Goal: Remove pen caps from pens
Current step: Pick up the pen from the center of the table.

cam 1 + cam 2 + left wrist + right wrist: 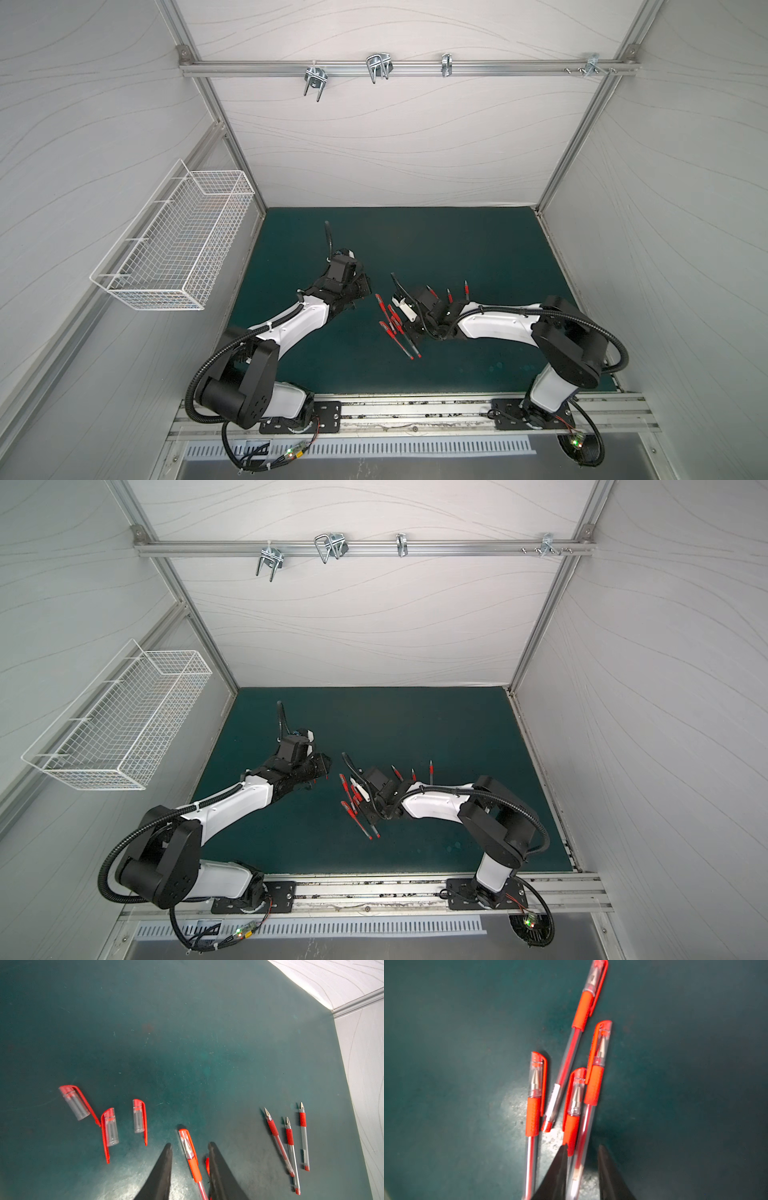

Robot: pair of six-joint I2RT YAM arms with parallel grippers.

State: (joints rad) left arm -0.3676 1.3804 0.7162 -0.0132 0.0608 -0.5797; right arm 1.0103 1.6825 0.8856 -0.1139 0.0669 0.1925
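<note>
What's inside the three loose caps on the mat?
Nothing visible: the clear sleeves of the loose caps show only the mat through them. Their red closed ends are opaque, so the very tips cannot be checked.

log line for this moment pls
done: three loose caps, three bare pens | left gripper: open, astride a capped pen | right gripper: around capped pens
</note>
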